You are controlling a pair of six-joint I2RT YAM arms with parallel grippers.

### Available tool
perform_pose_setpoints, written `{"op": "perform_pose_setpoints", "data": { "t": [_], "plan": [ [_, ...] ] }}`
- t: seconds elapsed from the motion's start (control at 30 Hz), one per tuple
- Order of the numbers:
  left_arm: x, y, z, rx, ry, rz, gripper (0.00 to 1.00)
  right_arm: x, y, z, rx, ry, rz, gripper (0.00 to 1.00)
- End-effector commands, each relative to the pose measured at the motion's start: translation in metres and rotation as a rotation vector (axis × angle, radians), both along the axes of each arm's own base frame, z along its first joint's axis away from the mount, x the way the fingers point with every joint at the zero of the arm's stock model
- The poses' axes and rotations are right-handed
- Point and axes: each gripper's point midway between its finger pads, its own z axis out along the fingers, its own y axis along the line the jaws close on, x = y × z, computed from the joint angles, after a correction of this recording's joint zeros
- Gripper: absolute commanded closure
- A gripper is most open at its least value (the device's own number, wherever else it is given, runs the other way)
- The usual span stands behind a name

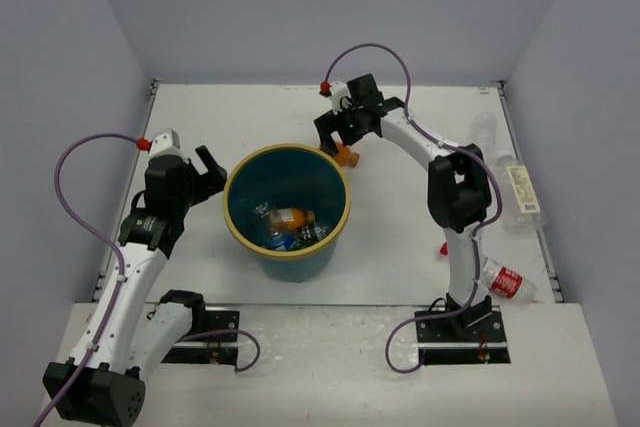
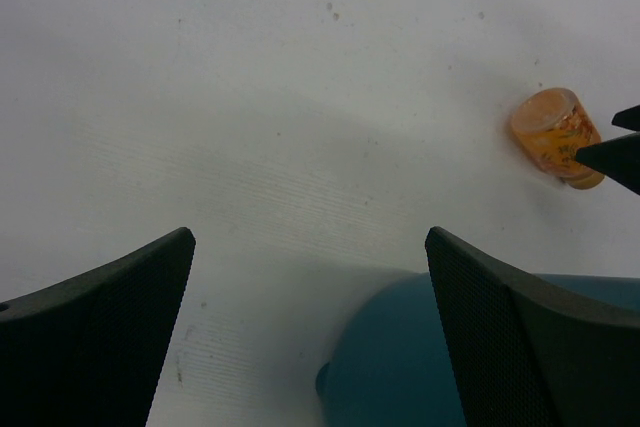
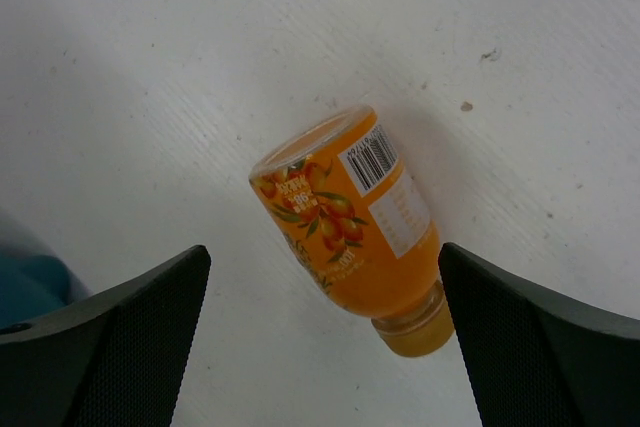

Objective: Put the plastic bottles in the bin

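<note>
Robotics lab cell: white table [image 1: 260, 117] boxed in by plain lavender walls [image 1: 320, 7].

An orange-labelled bottle [image 3: 350, 237] lies on its side on the white desk [image 3: 150, 67], barcode up, cap toward the view's bottom edge. The jaws of the right gripper [image 3: 322, 250] stand wide apart, flanking it without touching. The bin [image 3: 25, 287] shows as a teal sliver at left

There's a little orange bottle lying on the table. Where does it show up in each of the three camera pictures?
Top external: the orange bottle lies just beyond the bin's far right rim, under the right hand.
Left wrist: far right, above mid-height.
Right wrist: dead centre, between the two dark fingers.
Shared landmark: the teal bin, bottom middle in the left wrist view, left edge in the right wrist view.
</note>
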Motion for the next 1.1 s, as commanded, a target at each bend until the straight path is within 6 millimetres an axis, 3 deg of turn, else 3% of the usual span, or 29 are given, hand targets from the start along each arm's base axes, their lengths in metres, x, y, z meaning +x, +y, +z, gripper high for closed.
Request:
{"op": "perform_pose_setpoints", "data": {
  "t": [0.0, 0.17, 0.27, 0.33, 0.43, 0.5, 0.6, 0.7, 0.73, 0.83, 0.87, 0.97, 1.07],
  "plan": [
    [0.006, 0.003, 0.011, 0.014, -0.038, 0.005, 0.00, -0.003, 0.011, -0.017, 0.012, 0.093, 0.043, 0.01],
    [0.008, 0.003, 0.010, 0.016, -0.033, 0.004, 0.00, 0.001, 0.009, -0.044, -0.010, 0.161, -0.028, 0.05],
    [0.008, 0.003, 0.011, 0.017, -0.032, 0.006, 0.00, 0.004, 0.010, -0.051, -0.001, 0.173, -0.060, 0.31],
    [0.008, 0.003, 0.012, 0.017, -0.035, 0.006, 0.00, 0.002, 0.011, -0.052, 0.012, 0.177, -0.075, 0.41],
    [0.006, 0.003, 0.014, 0.017, -0.039, 0.006, 0.00, 0.002, 0.015, -0.039, 0.055, 0.149, -0.071, 0.65],
    [0.005, 0.003, 0.017, 0.015, -0.046, 0.004, 0.00, 0.002, 0.016, -0.016, 0.093, 0.120, -0.092, 0.76],
    [0.003, 0.003, 0.020, 0.012, -0.053, 0.001, 0.00, -0.003, 0.009, 0.016, 0.111, 0.059, -0.121, 0.82],
    [0.001, 0.002, 0.021, 0.005, -0.058, 0.000, 0.00, -0.008, -0.008, 0.083, 0.155, -0.079, -0.202, 0.85],
    [0.000, 0.002, 0.022, 0.002, -0.057, -0.002, 0.00, -0.014, -0.013, 0.091, 0.164, -0.090, -0.224, 0.85],
    [-0.001, 0.000, 0.029, -0.004, -0.073, -0.012, 0.00, -0.029, -0.024, 0.140, 0.235, -0.194, -0.250, 0.85],
    [-0.001, 0.000, 0.032, -0.002, -0.078, -0.014, 0.00, -0.037, -0.030, 0.165, 0.268, -0.243, -0.267, 0.85],
    [-0.003, 0.002, 0.051, 0.006, -0.109, -0.008, 0.00, -0.067, -0.050, 0.219, 0.345, -0.354, -0.300, 0.84],
    [-0.005, 0.005, 0.074, 0.016, -0.161, -0.007, 0.00, -0.094, -0.051, 0.255, 0.428, -0.399, -0.256, 0.84]
  ]
}}
